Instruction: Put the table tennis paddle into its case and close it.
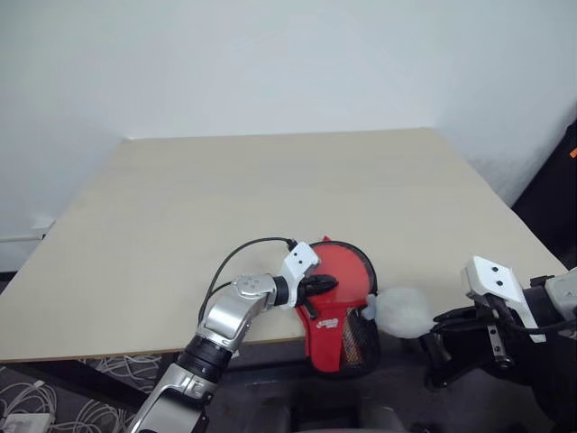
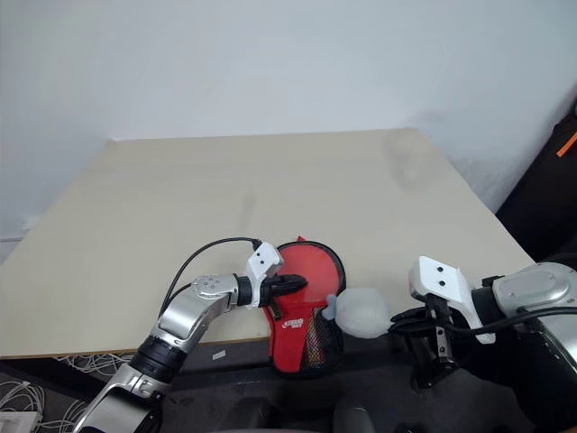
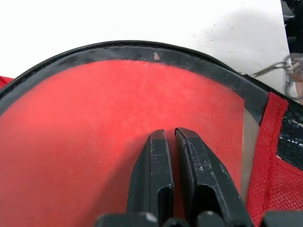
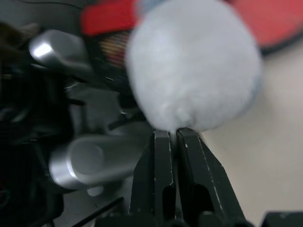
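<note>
The table tennis paddle's red face (image 1: 350,271) shows through the clear half of the case (image 1: 335,338), which lies at the table's near edge. The case's narrow red end with black mesh hangs over that edge. The paddle's handle is hidden inside. My left gripper (image 1: 330,282) is shut, its fingertips (image 3: 158,142) resting on the clear half over the red face. A white fluffy pom-pom (image 1: 403,312) sticks out from the case's right side. My right gripper (image 1: 439,318) is shut at the pom-pom's (image 4: 194,66) outer edge, pinching its fluff.
The light wooden table (image 1: 270,189) stretches away to a white wall. White cables (image 1: 27,410) lie on the floor at the lower left. A dark object (image 1: 559,194) stands past the table's right edge.
</note>
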Robot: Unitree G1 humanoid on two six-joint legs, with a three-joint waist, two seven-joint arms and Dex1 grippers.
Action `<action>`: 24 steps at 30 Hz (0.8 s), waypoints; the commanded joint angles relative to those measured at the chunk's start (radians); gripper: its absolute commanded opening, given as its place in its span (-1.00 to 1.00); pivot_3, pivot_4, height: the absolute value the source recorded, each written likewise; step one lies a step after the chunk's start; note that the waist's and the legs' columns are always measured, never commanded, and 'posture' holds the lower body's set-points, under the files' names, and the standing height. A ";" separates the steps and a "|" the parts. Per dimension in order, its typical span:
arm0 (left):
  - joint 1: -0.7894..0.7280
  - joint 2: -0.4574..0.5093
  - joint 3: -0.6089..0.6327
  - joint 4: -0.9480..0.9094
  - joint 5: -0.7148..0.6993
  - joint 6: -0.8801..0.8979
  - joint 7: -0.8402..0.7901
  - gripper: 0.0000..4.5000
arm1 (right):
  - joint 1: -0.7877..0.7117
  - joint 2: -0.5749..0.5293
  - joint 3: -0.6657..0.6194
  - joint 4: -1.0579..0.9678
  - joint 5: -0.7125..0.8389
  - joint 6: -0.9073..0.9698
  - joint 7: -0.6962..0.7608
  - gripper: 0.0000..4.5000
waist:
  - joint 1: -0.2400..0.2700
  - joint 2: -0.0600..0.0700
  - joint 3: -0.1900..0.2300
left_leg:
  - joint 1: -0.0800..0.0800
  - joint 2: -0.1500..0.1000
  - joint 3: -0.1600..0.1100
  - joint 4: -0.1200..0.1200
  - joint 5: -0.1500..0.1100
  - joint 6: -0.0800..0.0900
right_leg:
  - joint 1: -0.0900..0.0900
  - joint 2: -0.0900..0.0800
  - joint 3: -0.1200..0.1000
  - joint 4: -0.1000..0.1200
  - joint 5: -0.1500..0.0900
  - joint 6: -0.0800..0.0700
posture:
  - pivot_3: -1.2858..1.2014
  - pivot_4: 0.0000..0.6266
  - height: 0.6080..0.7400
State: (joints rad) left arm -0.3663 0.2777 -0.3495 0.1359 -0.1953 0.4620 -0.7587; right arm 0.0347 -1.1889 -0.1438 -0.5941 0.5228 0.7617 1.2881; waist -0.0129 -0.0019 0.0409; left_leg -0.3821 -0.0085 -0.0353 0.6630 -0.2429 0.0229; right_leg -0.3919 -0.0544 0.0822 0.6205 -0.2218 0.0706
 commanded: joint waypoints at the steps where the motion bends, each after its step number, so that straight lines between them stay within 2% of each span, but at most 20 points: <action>1: 0.010 0.014 -0.021 0.071 0.047 0.025 0.004 -0.88 | 0.051 -0.040 -0.055 -0.080 0.043 -0.015 0.049 -1.00 | -0.001 -0.002 0.000 | 0.000 0.000 0.000 0.000 0.000 0.000 | 0.000 0.000 0.000 -0.001 0.000 0.000 | 0.03 -1.00 1.00; 7: 0.007 0.014 -0.017 0.075 0.049 0.025 0.000 -0.88 | 0.140 -0.045 -0.045 -0.105 0.015 -0.050 0.034 -1.00 | -0.002 -0.003 0.000 | 0.000 0.001 0.000 0.000 -0.001 -0.001 | 0.000 -0.002 -0.002 -0.001 0.000 0.000 | 0.03 -1.00 1.00; 12: 0.013 0.013 -0.019 0.071 0.052 0.028 -0.002 -0.88 | 0.078 -0.024 -0.013 -0.024 -0.019 -0.059 -0.027 -1.00 | -0.004 -0.004 0.000 | 0.001 0.001 0.000 0.000 -0.001 -0.001 | 0.000 -0.003 -0.004 -0.001 0.000 0.000 | 0.03 -1.00 1.00; 16: 0.020 0.012 -0.022 0.064 0.055 0.028 -0.002 -0.88 | 0.057 -0.038 -0.003 0.013 -0.025 -0.081 -0.018 -1.00 | -0.004 -0.004 0.000 | 0.001 0.001 0.000 -0.001 -0.001 -0.001 | 0.000 -0.014 -0.017 -0.001 0.000 0.000 | 0.03 -1.00 1.00; 20: 0.020 0.006 -0.024 0.063 0.058 0.027 -0.001 -0.88 | 0.026 -0.034 0.003 0.038 -0.024 -0.093 -0.023 -1.00 | -0.004 -0.004 0.000 | 0.001 0.000 0.000 -0.001 -0.001 -0.001 | 0.000 -0.015 -0.019 -0.001 0.000 0.000 | 0.03 -1.00 1.00; 24: 0.023 0.001 -0.022 0.056 0.060 0.033 0.005 -0.88 | -0.071 -0.003 0.081 0.129 -0.111 -0.119 -0.101 -1.00 | -0.007 -0.004 0.001 | 0.003 0.001 0.000 -0.001 -0.001 -0.001 | 0.001 -0.016 -0.021 -0.001 0.000 0.000 | 0.03 -1.00 1.00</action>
State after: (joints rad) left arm -0.3666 0.2744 -0.3445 0.1423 -0.1722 0.4582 -0.7663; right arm 0.0022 -1.2001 -0.0754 -0.5048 0.4590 0.6676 1.2237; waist -0.0201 -0.0057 0.0414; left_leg -0.3795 -0.0079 -0.0354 0.6621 -0.2442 0.0223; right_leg -0.3913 -0.0713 0.0609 0.6193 -0.2218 0.0706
